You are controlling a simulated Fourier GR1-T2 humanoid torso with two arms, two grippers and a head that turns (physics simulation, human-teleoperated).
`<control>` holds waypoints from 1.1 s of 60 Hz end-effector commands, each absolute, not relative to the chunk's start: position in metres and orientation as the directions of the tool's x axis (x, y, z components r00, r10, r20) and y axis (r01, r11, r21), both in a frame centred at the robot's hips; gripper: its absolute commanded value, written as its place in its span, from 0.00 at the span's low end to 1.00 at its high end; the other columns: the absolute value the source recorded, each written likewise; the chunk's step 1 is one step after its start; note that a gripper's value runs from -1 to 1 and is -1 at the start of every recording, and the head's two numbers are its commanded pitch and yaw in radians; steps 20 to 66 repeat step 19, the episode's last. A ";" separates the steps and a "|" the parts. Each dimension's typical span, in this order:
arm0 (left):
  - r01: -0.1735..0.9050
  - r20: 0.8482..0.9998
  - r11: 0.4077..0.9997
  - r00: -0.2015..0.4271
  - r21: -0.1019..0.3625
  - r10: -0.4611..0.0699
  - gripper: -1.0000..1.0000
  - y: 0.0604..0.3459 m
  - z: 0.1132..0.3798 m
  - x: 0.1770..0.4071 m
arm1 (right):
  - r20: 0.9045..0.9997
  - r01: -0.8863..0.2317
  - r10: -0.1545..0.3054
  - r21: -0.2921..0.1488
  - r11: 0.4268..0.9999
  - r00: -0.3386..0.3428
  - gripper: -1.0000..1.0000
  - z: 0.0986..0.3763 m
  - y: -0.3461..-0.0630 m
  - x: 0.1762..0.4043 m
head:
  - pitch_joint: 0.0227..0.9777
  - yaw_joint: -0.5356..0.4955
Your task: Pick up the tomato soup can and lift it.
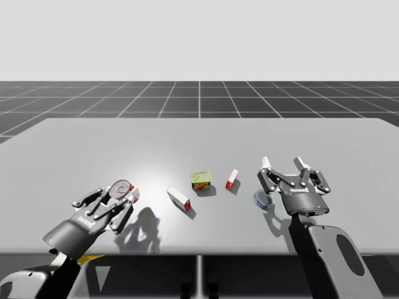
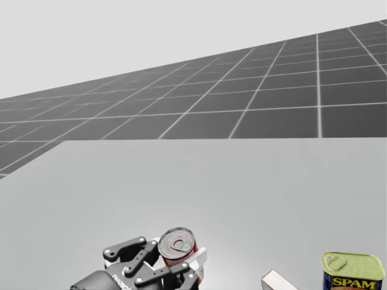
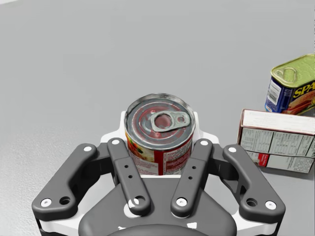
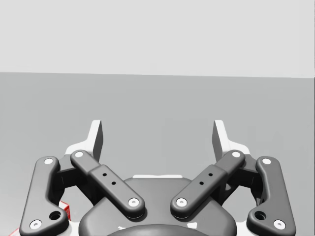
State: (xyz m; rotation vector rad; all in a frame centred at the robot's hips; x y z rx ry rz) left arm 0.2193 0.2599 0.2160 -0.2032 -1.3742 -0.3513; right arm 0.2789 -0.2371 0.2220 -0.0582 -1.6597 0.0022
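Note:
The tomato soup can (image 3: pixel 160 129), red with a silver pull-tab lid, stands upright between the white fingertips of my left gripper (image 3: pixel 160 123), which is shut on it from both sides. From above, the can (image 1: pixel 122 187) sits in the left gripper (image 1: pixel 123 193) at the table's front left. The head view shows the same can (image 2: pixel 178 244) gripped by that gripper (image 2: pixel 180 257). Whether the can's base touches the table is hidden. My right gripper (image 1: pixel 282 163) hovers open at the front right, nothing between its fingers (image 4: pixel 97 132).
A white and red box (image 1: pixel 178 198) lies just right of the left gripper, with a blue and yellow rectangular tin (image 1: pixel 201 180) behind it. A small red and white box (image 1: pixel 232 179) and a flat blue round can (image 1: pixel 264 199) lie near the right gripper.

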 end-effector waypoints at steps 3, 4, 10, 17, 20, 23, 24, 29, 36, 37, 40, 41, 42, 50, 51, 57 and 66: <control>0.451 0.993 0.886 -0.006 0.108 -0.118 1.00 0.248 0.275 0.224 | 0.995 0.042 0.044 -0.040 0.998 -0.092 0.00 0.222 -0.238 0.279 | 0.47 0.92; 0.449 0.993 0.886 -0.013 0.111 -0.118 1.00 0.249 0.278 0.224 | 0.995 0.042 0.044 -0.040 0.998 -0.092 0.00 0.222 -0.238 0.279 | 0.47 0.92; 0.436 0.992 0.891 -0.063 0.129 -0.113 1.00 0.250 0.300 0.226 | 0.995 0.039 0.047 -0.043 0.998 -0.092 0.00 0.222 -0.239 0.279 | 0.47 0.92; 0.426 0.987 0.894 -0.126 0.142 -0.097 1.00 0.249 0.328 0.225 | 0.994 0.027 0.047 -0.044 0.999 -0.099 0.00 0.222 -0.240 0.279 | 0.46 0.92; 0.422 0.984 0.895 -0.154 0.146 -0.088 1.00 0.248 0.339 0.224 | 0.993 0.016 0.050 -0.049 0.999 -0.107 0.00 0.221 -0.241 0.280 | 0.46 0.92; 0.422 0.984 0.895 -0.154 0.146 -0.088 1.00 0.248 0.339 0.224 | 0.993 0.016 0.050 -0.049 0.999 -0.107 0.00 0.221 -0.241 0.280 | 0.46 0.92; 0.422 0.984 0.895 -0.154 0.146 -0.088 1.00 0.248 0.339 0.224 | 0.993 0.016 0.050 -0.049 0.999 -0.107 0.00 0.221 -0.241 0.280 | 0.46 0.92; 0.422 0.984 0.895 -0.154 0.146 -0.088 1.00 0.248 0.339 0.224 | 0.993 0.016 0.050 -0.049 0.999 -0.107 0.00 0.221 -0.241 0.280 | 0.46 0.92; 0.422 0.984 0.895 -0.154 0.146 -0.088 1.00 0.248 0.339 0.224 | 0.993 0.016 0.050 -0.049 0.999 -0.107 0.00 0.221 -0.241 0.280 | 0.46 0.92; 0.422 0.984 0.895 -0.154 0.146 -0.088 1.00 0.248 0.339 0.224 | 0.993 0.016 0.050 -0.049 0.999 -0.107 0.00 0.221 -0.241 0.280 | 0.46 0.92; 0.422 0.984 0.895 -0.154 0.146 -0.088 1.00 0.248 0.339 0.224 | 0.993 0.016 0.050 -0.049 0.999 -0.107 0.00 0.221 -0.241 0.280 | 0.46 0.92; 0.422 0.984 0.895 -0.154 0.146 -0.088 1.00 0.248 0.339 0.224 | 0.993 0.016 0.050 -0.049 0.999 -0.107 0.00 0.221 -0.241 0.280 | 0.46 0.92; 0.422 0.984 0.895 -0.154 0.146 -0.088 1.00 0.248 0.339 0.224 | 0.993 0.016 0.050 -0.049 0.999 -0.107 0.00 0.221 -0.241 0.280 | 0.46 0.92; 0.422 0.984 0.895 -0.154 0.146 -0.088 1.00 0.248 0.339 0.224 | 0.993 0.016 0.050 -0.049 0.999 -0.107 0.00 0.221 -0.241 0.280 | 0.46 0.92; 0.422 0.984 0.895 -0.154 0.146 -0.088 1.00 0.248 0.339 0.224 | 0.993 0.016 0.050 -0.049 0.999 -0.107 0.00 0.221 -0.241 0.280 | 0.46 0.92; 0.422 0.984 0.895 -0.154 0.146 -0.088 1.00 0.248 0.339 0.224 | 0.993 0.016 0.050 -0.049 0.999 -0.107 0.00 0.221 -0.241 0.280 | 0.46 0.92; 0.422 0.984 0.895 -0.154 0.146 -0.088 1.00 0.248 0.339 0.224 | 0.993 0.016 0.050 -0.049 0.999 -0.107 0.00 0.221 -0.241 0.280 | 0.46 0.92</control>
